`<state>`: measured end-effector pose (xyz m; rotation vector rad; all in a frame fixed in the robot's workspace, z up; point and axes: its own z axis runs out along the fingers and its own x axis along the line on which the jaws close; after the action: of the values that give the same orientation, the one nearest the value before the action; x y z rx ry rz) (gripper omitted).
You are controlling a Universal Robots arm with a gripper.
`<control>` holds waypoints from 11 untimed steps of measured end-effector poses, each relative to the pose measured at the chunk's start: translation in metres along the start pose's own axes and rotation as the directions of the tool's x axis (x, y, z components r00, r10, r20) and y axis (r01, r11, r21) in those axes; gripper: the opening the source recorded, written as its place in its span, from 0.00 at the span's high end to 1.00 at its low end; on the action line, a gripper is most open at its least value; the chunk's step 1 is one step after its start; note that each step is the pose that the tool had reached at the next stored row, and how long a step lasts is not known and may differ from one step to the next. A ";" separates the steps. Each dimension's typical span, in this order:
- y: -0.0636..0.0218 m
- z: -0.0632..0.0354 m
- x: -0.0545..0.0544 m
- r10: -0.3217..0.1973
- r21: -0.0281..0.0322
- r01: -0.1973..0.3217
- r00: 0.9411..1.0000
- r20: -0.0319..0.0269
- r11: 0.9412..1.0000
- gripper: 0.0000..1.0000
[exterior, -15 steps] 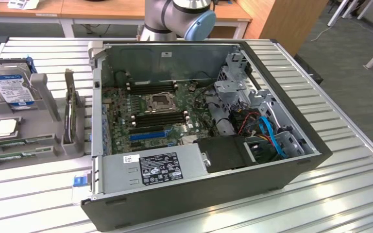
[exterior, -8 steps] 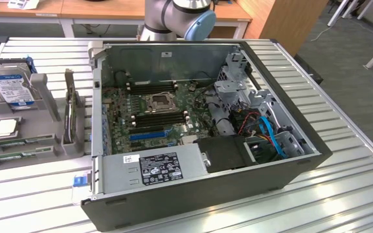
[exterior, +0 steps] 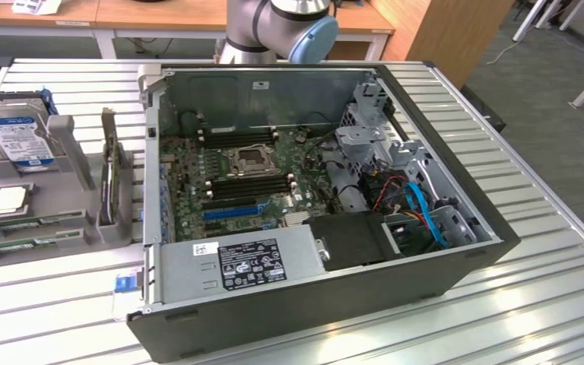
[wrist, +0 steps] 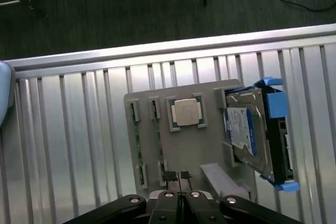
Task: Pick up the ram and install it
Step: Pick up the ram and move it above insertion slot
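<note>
Black two-finger gripper (wrist: pixel 177 176) hangs over the grey plastic parts holder (wrist: pixel 184 150). Its fingertips are pressed together with nothing between them. The ram stick (wrist: pixel 159 139), a long thin green circuit board, sits in a groove of that holder, just beside a second ram stick (wrist: pixel 137 144) of the same kind. Neither is touched. The holder rests on the slatted metal table (exterior: pixel 58 304), to the exterior view's left of the open dark-grey computer case (exterior: pixel 322 319). It also carries a square silver processor chip (wrist: pixel 187 112) and a hard drive in a blue caddy (wrist: pixel 252 135).

Likely risks:
- With the tips together, a descent would land them on the stick's top edge and could chip it or jam it in the groove.
- The two sticks lie close together, so a finger could come down on the neighbour or drag it along.
- The board is thin and narrow. An off-centre pinch would probably let it tilt or swing in the grip.
- A tall dark expansion card (exterior: pixel 109 179) stands on edge between the sticks and the case, so a low carry could clip it.
- The long black memory slots (exterior: pixel 252 185) sit deep in the case near cables and the metal drive cage. A tilted or offset stick would likely bind, miss the slot or stress the green motherboard (exterior: pixel 191 190).
</note>
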<state>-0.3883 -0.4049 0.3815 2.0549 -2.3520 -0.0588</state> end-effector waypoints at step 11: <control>0.0000 0.0001 0.000 -0.104 -0.001 0.104 0.995 -0.006 0.995 0.90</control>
<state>-0.3883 -0.4048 0.3814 2.1722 -2.2396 -0.0548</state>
